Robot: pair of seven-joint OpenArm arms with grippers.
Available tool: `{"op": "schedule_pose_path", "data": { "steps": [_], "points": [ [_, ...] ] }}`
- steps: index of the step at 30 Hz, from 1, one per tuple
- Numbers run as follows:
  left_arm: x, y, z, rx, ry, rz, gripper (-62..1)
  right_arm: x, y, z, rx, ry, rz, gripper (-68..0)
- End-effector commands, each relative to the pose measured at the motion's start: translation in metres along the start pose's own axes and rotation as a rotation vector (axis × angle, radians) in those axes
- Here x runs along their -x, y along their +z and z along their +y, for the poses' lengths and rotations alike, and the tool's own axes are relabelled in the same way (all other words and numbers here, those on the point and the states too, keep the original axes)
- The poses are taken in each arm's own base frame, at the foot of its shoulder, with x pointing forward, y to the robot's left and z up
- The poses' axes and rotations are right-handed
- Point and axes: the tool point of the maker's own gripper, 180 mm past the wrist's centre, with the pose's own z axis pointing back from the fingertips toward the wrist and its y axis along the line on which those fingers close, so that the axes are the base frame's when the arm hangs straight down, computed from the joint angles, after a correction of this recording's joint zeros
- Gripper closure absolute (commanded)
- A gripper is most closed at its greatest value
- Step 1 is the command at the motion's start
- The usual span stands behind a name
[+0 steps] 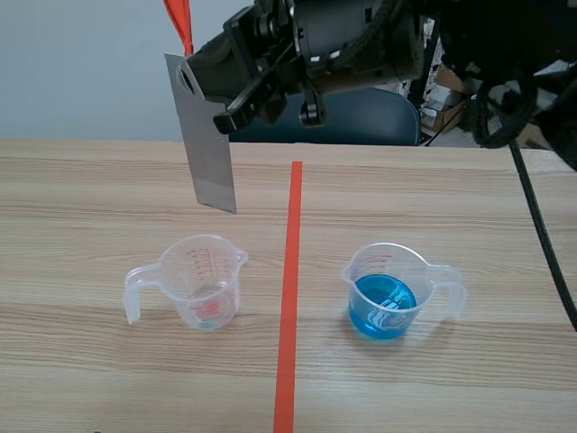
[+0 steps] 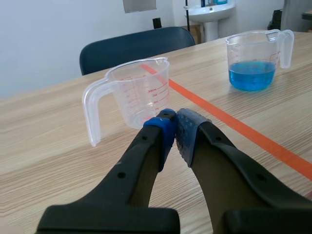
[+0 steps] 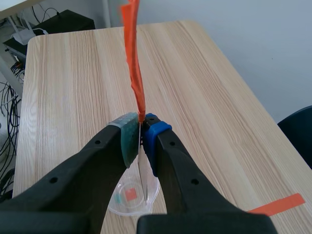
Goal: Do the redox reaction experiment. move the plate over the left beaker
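Our right gripper (image 1: 236, 110) is clamped on the upper end of the plate (image 1: 207, 149), just under its orange tag (image 1: 180, 20). The plate hangs upright and slightly tilted, well above the table (image 1: 81, 189). Its lower edge sits over the empty cup (image 1: 204, 280), or a little past it toward 12 o'clock; we cannot tell which from the scene view. The right wrist view looks down the plate's thin edge into the cup's mouth.

Our left gripper (image 2: 174, 127) is pressed together on nothing. It rests low at the cup's 6 o'clock, some way from its wall, with the handle off toward 9 o'clock.

We see three main risks:
- **Narrow hold:** the grip is on one end only, so a quick move could swing or twist the plate and make it slip.
- **Misalignment:** if the plate comes down off-centre, a corner could catch the rim and tip the cup, which looks light.
- **Drift to the right:** the cup of blue liquid (image 1: 386, 293) stands at 3 o'clock across the tape line (image 1: 290, 298), and moving that way would put the plate over the wrong cup.

The left gripper is too far off to nudge the cup.
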Motion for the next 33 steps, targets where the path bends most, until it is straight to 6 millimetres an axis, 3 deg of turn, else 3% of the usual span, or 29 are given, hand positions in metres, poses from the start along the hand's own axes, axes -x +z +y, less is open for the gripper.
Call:
{"op": "schedule_pose_path", "data": {
  "steps": [1,8,18,21,28,29,33],
  "points": [
    [-0.008,-0.002,0.006,-0.016,-0.016,-0.052,-4.0,-0.017,0.0,-0.004,0.01,0.019,-0.042,-0.4],
    [0.007,-0.001,0.016,-0.054,-0.024,-0.022,-3.9,-0.023,-0.013,0.01,-0.028,-0.005,-0.041,-0.4],
    [0.007,-0.009,0.024,-0.066,-0.043,-0.044,-5.1,-0.025,-0.023,0.018,-0.03,-0.09,-0.033,-0.4],
    [0.007,-0.009,0.027,-0.074,-0.044,-0.046,-16.9,-0.021,-0.027,0.024,-0.039,-0.109,-0.025,-0.4],
    [0.002,-0.018,0.041,-0.122,-0.026,-0.089,-58.6,-0.012,-0.031,0.03,-0.047,-0.127,0.008,-0.4],
    [0.001,-0.02,0.042,-0.123,-0.017,-0.098,-62.3,-0.013,-0.031,0.03,-0.047,-0.127,0.008,-0.4],
    [-0.005,-0.024,0.047,-0.139,-0.001,-0.124,-62.3,-0.013,-0.031,0.03,-0.047,-0.127,0.004,-0.4]
  ]
}}
